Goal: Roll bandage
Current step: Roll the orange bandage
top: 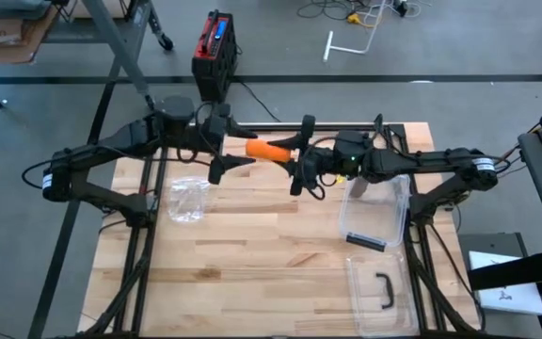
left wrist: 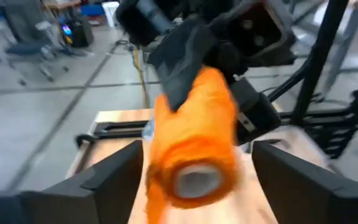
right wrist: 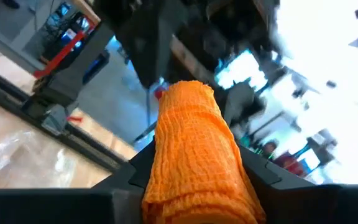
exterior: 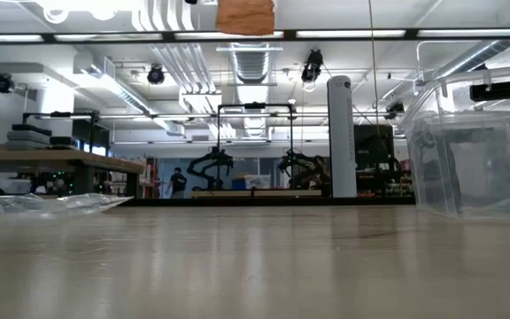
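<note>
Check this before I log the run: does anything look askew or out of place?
Nothing stands out. The orange bandage roll is held in the air by the right pincer, the left pincer open around its end. The clear bin and its lid lie flat.

Overhead camera looks down at an angle; low camera sits level at the tabletop point(exterior: 255, 266); both wrist cameras closely share the orange bandage point(left wrist: 194, 146).

A clear bin point(top: 376, 212), its lid point(top: 382, 294) and a plastic bag point(top: 186, 199) lie on the wooden table point(top: 252, 254).
</note>
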Motion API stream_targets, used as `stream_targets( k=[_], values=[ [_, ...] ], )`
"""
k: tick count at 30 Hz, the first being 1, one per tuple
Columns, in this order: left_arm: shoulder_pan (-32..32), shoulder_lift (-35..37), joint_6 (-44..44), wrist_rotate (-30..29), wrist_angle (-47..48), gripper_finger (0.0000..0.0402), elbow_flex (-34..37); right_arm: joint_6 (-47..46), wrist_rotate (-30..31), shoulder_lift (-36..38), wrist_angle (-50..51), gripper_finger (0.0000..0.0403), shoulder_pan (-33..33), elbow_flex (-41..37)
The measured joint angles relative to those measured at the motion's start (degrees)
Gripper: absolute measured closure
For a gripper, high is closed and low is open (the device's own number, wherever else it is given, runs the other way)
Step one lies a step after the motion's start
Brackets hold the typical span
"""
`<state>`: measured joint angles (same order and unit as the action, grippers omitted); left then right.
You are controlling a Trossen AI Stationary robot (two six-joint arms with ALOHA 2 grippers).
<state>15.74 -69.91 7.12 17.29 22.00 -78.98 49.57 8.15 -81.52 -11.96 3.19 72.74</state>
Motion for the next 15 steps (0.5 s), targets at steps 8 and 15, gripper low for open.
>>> stream_targets(
  k=[8,15],
  values=[
    [0.8,-1.3,-4.0,7.9,-3.1,0.0084,0.0,8.8,1.4,-2.4,-4.3,0.0275,-1.8,-0.3],
    [0.8,-3.0,-4.5,9.0,-4.4,0.0104,0.0,10.0,2.1,-3.1,-5.1,0.0275,-1.8,-0.3]
  ],
)
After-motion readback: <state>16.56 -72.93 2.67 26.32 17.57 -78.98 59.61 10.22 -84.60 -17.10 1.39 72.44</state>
